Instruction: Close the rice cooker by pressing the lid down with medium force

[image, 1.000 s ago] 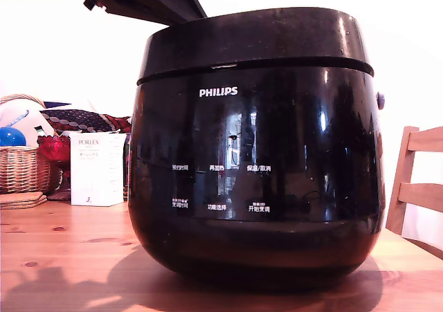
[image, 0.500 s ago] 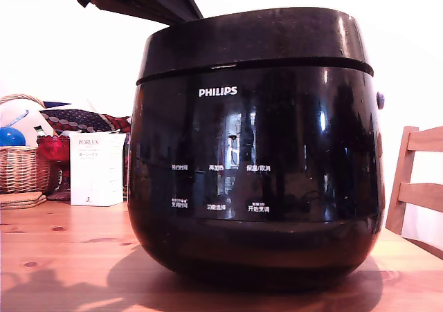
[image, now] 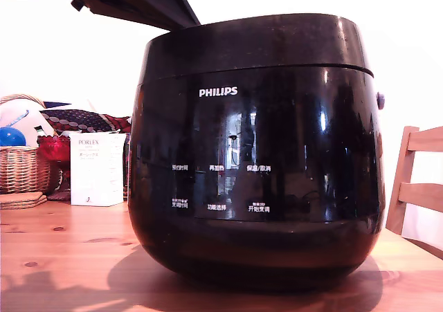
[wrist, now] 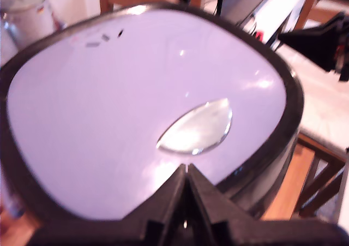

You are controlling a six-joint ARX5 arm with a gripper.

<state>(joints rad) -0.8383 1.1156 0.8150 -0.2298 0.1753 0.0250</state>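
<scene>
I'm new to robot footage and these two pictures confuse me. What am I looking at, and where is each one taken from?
One picture comes from a camera standing on the wooden table, the other from a camera on the robot arm's wrist. The big black pot is the rice cooker. From above, its lid looks pale because it mirrors the light. The dark wedge at the edge of the wrist view is the gripper, fingers together, holding nothing, right at the lid. Beside the cooker stand a white box and a wicker basket; a wooden chair stands behind.
</scene>
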